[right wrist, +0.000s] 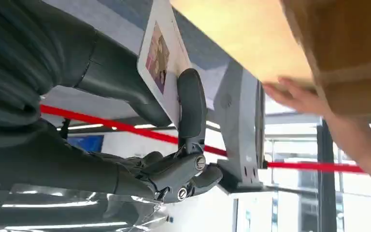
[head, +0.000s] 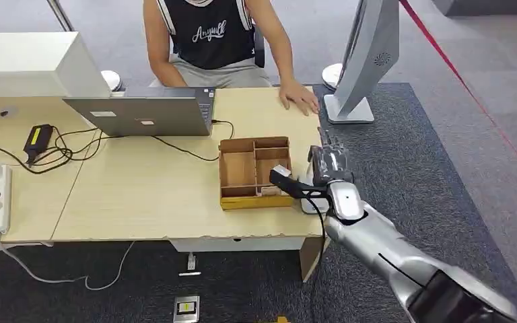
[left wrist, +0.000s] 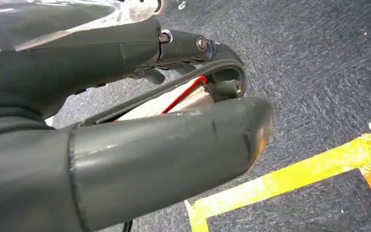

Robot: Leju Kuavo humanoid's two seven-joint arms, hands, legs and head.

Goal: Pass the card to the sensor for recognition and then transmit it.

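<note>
The right hand [head: 326,176] pinches the card [right wrist: 162,60] at the tabletop's [head: 148,195] right edge beside the box [head: 254,173], so presenting it to the sensor and handing over seem left.

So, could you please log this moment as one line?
right hand: pinches card | place: beside wooden tray, table's right end | left hand: over carpet, empty | person's hand: on table

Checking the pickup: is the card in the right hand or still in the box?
In hand: right wrist view shows the card pinched by the right hand's fingers.
</note>
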